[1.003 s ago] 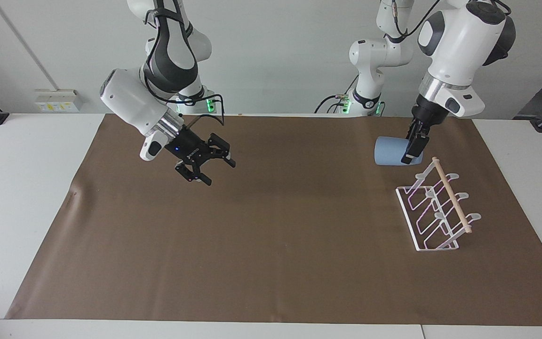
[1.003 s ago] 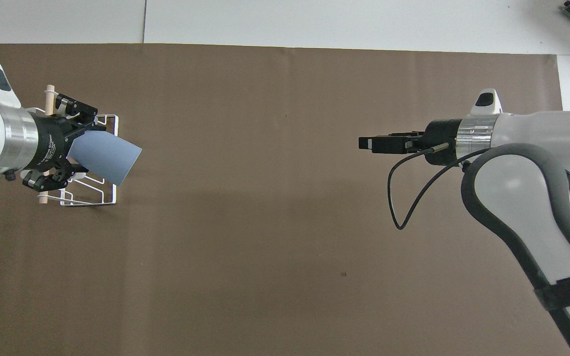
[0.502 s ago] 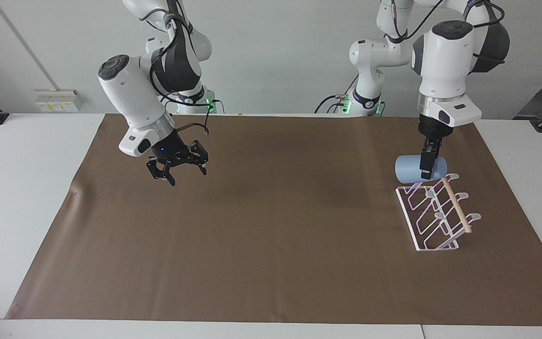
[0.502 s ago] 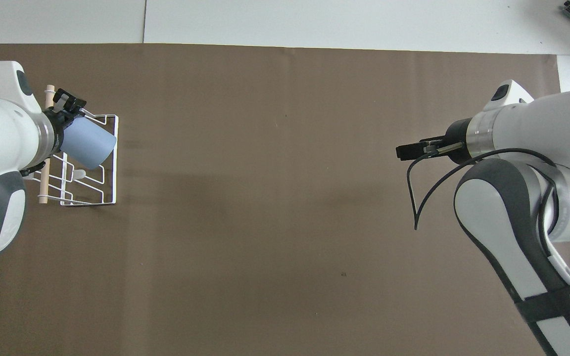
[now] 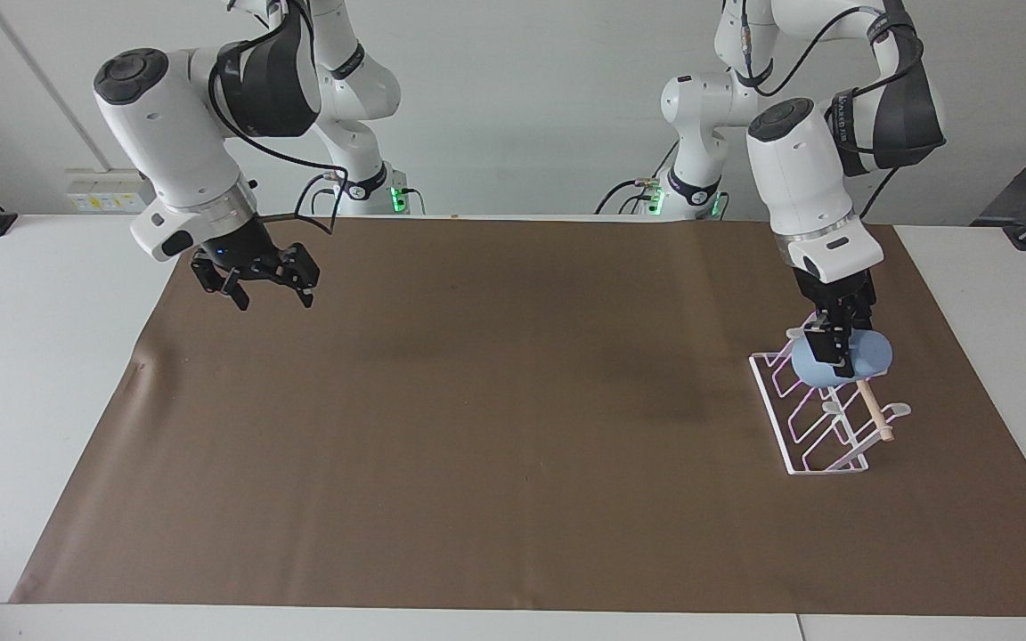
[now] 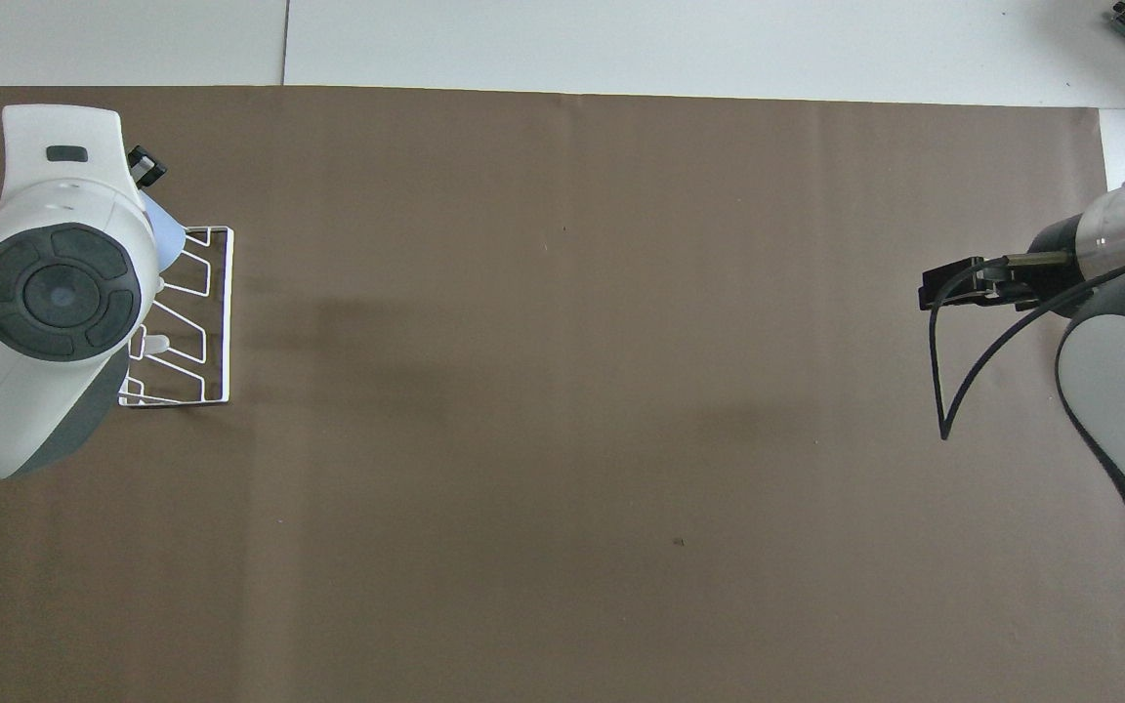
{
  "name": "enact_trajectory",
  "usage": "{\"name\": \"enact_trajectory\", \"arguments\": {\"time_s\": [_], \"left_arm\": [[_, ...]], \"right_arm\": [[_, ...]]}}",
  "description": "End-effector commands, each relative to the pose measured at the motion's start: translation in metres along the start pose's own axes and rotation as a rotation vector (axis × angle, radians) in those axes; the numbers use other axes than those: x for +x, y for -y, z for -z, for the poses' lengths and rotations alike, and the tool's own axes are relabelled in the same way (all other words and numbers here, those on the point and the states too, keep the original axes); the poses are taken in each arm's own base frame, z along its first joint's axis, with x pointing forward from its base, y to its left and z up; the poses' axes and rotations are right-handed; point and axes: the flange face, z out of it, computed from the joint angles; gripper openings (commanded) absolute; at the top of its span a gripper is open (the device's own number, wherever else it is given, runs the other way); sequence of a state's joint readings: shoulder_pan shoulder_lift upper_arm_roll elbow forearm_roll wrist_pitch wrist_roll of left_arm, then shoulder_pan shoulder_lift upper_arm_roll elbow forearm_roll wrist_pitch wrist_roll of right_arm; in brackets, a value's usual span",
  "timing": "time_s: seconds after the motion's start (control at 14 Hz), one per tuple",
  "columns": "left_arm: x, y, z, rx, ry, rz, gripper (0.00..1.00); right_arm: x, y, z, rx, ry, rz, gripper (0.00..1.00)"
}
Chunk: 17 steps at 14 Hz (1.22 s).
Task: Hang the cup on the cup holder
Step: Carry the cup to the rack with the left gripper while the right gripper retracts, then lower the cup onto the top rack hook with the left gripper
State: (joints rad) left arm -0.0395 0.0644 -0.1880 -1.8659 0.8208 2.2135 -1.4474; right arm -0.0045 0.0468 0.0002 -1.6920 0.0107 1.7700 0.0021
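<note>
The light-blue cup is held by my left gripper, which is shut on it. The cup lies on its side, held in the air above the cup holder. Whether a prong is inside the cup I cannot tell. In the overhead view my left arm covers most of the cup holder, and only a sliver of the cup shows. My right gripper is open and empty, up over the mat's corner at the right arm's end, and it also shows in the overhead view.
A brown mat covers most of the white table. The prongs of the cup holder carry nothing. A black cable loops under my right wrist.
My left gripper has carried the cup from above the mat near the rack to above the rack. My right gripper has drawn back toward the right arm's end of the table.
</note>
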Motion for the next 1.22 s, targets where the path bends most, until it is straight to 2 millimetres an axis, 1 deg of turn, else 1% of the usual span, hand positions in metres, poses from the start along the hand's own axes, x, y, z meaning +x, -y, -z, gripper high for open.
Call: {"name": "enact_trajectory", "arguments": {"time_s": [0.0, 0.07, 0.21, 0.29, 0.36, 0.57, 0.72, 0.79, 0.86, 0.93, 1.0, 1.15], "left_arm": [[0.006, -0.014, -0.006, -0.023, -0.078, 0.121, 0.00], [0.002, -0.017, -0.012, -0.034, -0.104, 0.141, 0.00], [0.003, -0.017, -0.015, -0.051, -0.111, 0.139, 0.00], [0.004, -0.016, -0.015, -0.057, -0.112, 0.140, 0.00], [0.004, -0.016, -0.019, -0.056, -0.122, 0.127, 0.00], [-0.003, -0.019, -0.031, -0.060, -0.133, 0.096, 0.00], [-0.007, -0.020, -0.042, -0.050, -0.132, 0.084, 0.00], [-0.013, -0.021, -0.051, -0.040, -0.145, 0.060, 0.00], [-0.013, -0.021, -0.053, -0.041, -0.158, 0.057, 0.00], [-0.015, -0.020, -0.060, -0.028, -0.155, 0.051, 0.00], [-0.019, -0.020, -0.067, -0.015, -0.148, 0.046, 0.00], [-0.026, -0.018, -0.072, -0.010, -0.140, 0.044, 0.00]], "right_arm": [[-0.004, -0.003, 0.034, -0.071, 0.014, -0.013, 1.00], [-0.009, -0.005, 0.050, -0.061, 0.016, -0.022, 1.00], [-0.021, -0.014, 0.071, -0.040, 0.025, -0.048, 1.00], [-0.026, -0.015, 0.076, -0.030, 0.025, -0.053, 1.00], [-0.028, -0.020, 0.074, -0.027, 0.035, -0.064, 1.00], [-0.032, -0.020, 0.071, -0.021, 0.039, -0.059, 1.00], [-0.035, -0.023, 0.069, -0.021, 0.057, -0.061, 1.00], [-0.043, -0.026, 0.067, -0.020, 0.094, -0.061, 1.00], [-0.047, -0.022, 0.061, -0.021, 0.105, -0.051, 1.00], [-0.043, -0.016, 0.065, -0.041, 0.083, -0.038, 1.00], [-0.041, -0.015, 0.071, -0.052, 0.076, -0.037, 1.00], [-0.041, -0.016, 0.076, -0.066, 0.081, -0.035, 1.00]]}}
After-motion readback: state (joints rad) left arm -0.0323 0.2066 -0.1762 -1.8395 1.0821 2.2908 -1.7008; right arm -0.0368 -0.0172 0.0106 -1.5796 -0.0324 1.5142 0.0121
